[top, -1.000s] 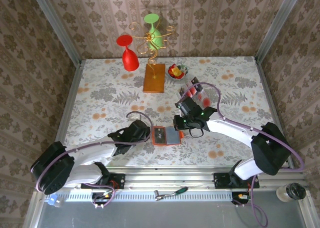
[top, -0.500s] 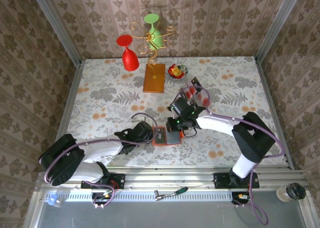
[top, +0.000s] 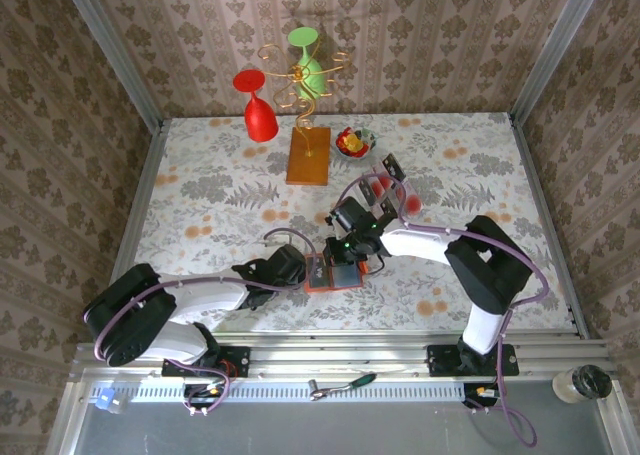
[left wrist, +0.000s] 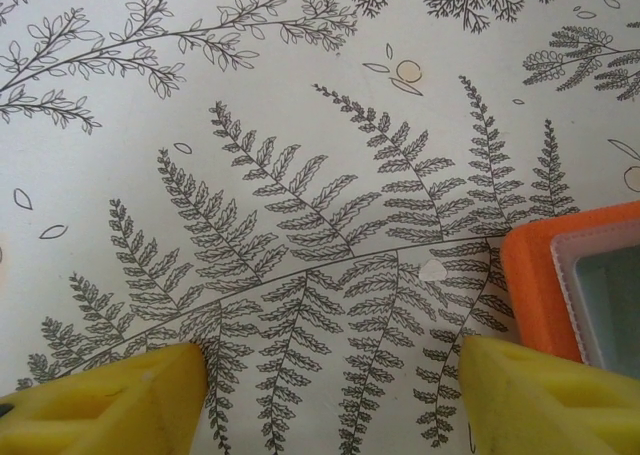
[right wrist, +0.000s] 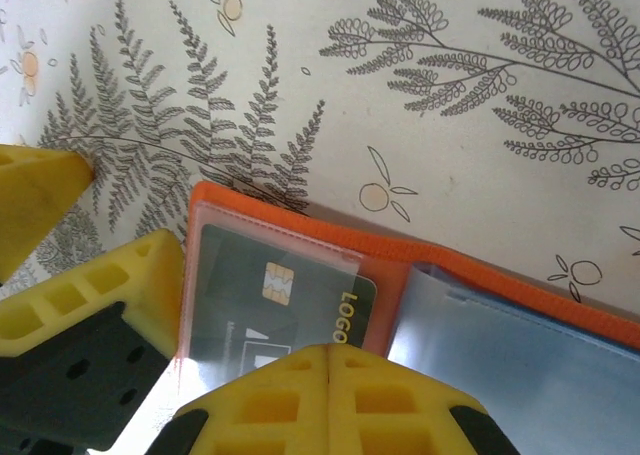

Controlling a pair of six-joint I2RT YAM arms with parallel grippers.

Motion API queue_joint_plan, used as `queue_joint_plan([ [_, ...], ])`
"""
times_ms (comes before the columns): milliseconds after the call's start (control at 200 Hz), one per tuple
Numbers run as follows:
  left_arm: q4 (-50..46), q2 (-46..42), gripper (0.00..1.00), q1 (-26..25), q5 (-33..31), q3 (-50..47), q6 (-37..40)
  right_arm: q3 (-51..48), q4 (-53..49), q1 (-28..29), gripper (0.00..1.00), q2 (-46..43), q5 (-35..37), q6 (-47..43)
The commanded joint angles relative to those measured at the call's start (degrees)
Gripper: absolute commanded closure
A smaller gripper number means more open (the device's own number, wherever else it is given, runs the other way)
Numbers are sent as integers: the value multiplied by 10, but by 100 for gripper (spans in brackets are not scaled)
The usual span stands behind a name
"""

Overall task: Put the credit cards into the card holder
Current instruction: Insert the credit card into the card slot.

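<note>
Right gripper (right wrist: pixel 328 355), pressed together, seems to seat a dark credit card (right wrist: pixel 262 293) in the card holder (right wrist: pixel 300 218) beside the spread left gripper (left wrist: pixel 330 390); next, probably, a gentle push deeper.

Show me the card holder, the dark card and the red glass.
card holder (left wrist: pixel 535 275), left wrist view, on its orange corner.
dark card (right wrist: pixel 235 285), right wrist view, on its face left of the chip.
red glass (top: pixel 261 121), top view, on its cup.
</note>
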Motion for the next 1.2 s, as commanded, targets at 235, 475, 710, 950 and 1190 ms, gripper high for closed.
queue_joint_plan([
  [235,8,22,30,-1,5,-8,-4,16,2,9,100,30,-5,6],
  [475,10,24,30,-1,7,-7,-3,24,2,16,100,41,-9,8],
  [710,8,21,31,-1,6,-5,-3,26,-3,17,100,39,-5,7],
  [950,-23,-25,30,2,-7,-6,-2,22,-18,14,100,10,14,5],
  [1190,-42,-49,30,10,-6,-2,7,11,-29,6,100,-20,28,5],
])
